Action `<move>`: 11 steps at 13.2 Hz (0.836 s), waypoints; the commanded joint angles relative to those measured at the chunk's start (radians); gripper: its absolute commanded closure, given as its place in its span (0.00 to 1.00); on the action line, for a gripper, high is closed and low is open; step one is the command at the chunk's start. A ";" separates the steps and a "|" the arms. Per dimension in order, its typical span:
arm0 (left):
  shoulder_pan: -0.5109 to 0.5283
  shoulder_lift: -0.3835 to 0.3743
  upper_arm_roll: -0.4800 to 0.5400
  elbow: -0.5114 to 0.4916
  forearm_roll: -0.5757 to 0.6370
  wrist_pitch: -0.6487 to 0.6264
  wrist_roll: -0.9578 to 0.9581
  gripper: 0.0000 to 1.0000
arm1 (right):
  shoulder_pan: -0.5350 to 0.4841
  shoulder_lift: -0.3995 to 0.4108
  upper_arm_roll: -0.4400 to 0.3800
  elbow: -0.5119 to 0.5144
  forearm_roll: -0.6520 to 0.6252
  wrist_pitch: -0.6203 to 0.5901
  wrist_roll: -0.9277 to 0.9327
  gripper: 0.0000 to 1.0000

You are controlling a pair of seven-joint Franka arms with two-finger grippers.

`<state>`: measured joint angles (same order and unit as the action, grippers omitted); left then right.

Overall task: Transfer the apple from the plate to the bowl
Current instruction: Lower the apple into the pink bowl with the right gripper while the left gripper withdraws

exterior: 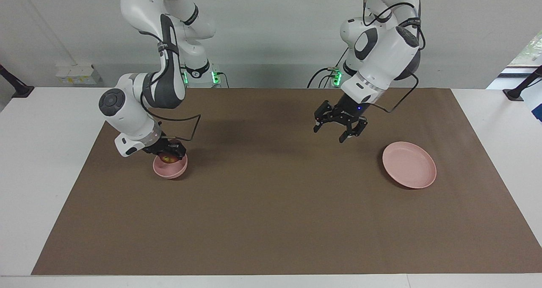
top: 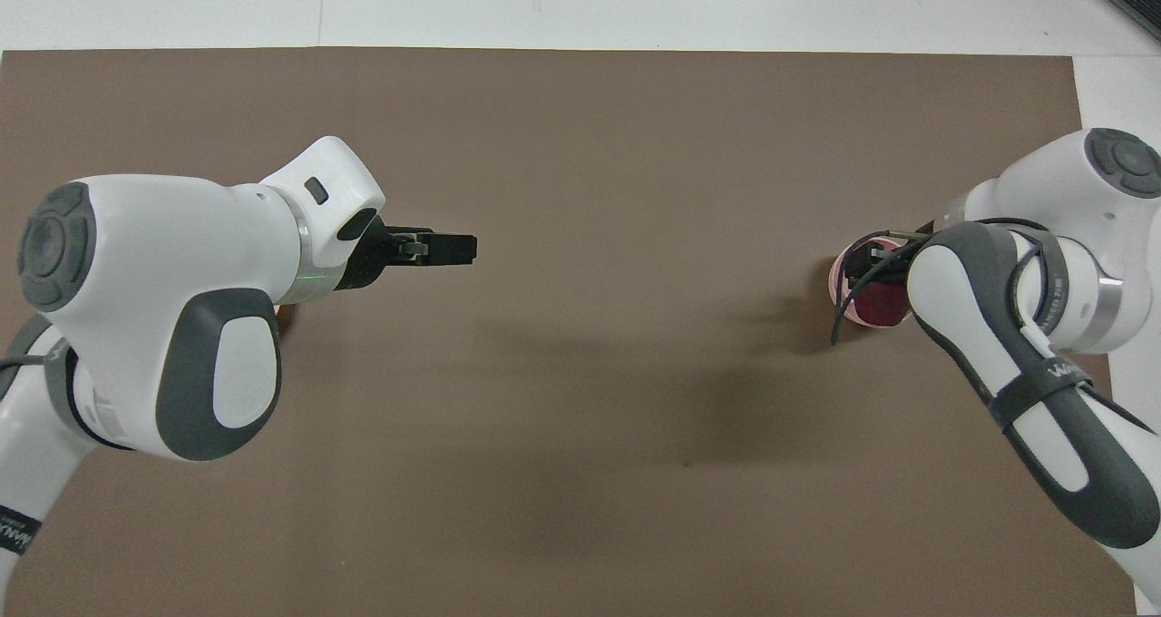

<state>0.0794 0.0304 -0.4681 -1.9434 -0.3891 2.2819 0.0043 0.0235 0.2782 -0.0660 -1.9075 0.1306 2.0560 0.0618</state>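
Observation:
The dark red apple (exterior: 169, 158) is held in my right gripper at the small pink bowl (exterior: 171, 170) at the right arm's end of the mat. My right gripper (exterior: 170, 151) is down at the bowl's rim, closed on the apple. In the overhead view the apple (top: 880, 305) and the bowl's rim (top: 838, 277) show beside the right arm. The flat pink plate (exterior: 409, 165) sits empty at the left arm's end; in the overhead view the left arm hides it. My left gripper (exterior: 329, 135) is open and empty, up in the air over the bare mat beside the plate; it also shows in the overhead view (top: 453, 248).
A brown mat (exterior: 271, 211) covers most of the white table. Black clamp mounts stand at both ends of the table, near the robots' edge (exterior: 514, 94).

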 commanded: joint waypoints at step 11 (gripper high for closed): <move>0.068 -0.001 0.104 0.266 0.343 -0.479 -0.010 0.00 | -0.018 0.001 0.011 0.054 0.000 -0.037 0.016 0.00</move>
<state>0.1773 0.0282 -0.4001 -1.7555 -0.1168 1.9021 0.0001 0.0073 0.2981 -0.0647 -1.8831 0.1312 2.0595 0.0567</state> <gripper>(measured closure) 0.000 0.000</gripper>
